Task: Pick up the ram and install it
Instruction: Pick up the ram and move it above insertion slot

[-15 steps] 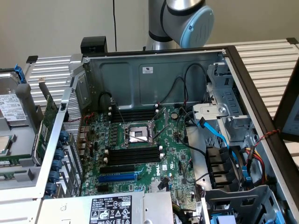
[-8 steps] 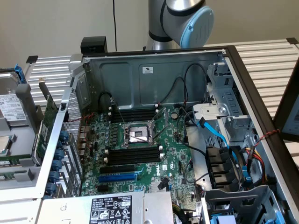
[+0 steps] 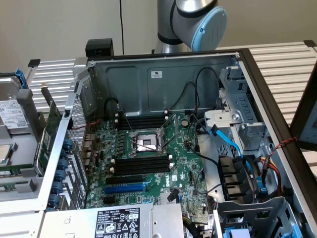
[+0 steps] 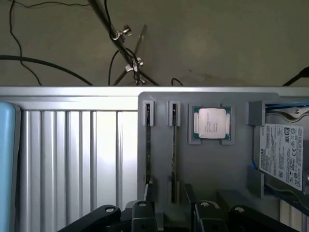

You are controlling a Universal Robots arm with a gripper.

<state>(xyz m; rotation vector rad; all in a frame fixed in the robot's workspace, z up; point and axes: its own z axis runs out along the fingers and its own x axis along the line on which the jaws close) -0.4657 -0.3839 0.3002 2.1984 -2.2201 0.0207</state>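
Grey tray (image 4: 207, 164) holds the ram (image 4: 174, 150) on edge, running lengthwise out from between your gripper (image 4: 171, 217)'s wide jaws (empty).

The hard drive (image 4: 284, 155) carries a white label reading TOSHIBA.

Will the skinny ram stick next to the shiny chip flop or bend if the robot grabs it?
Probably not floppy: the ram stick stands straight on its thin edge in the gray holder. It looks very thin, so it is likely light. Freed from the holder's slots, it would probably tip over.
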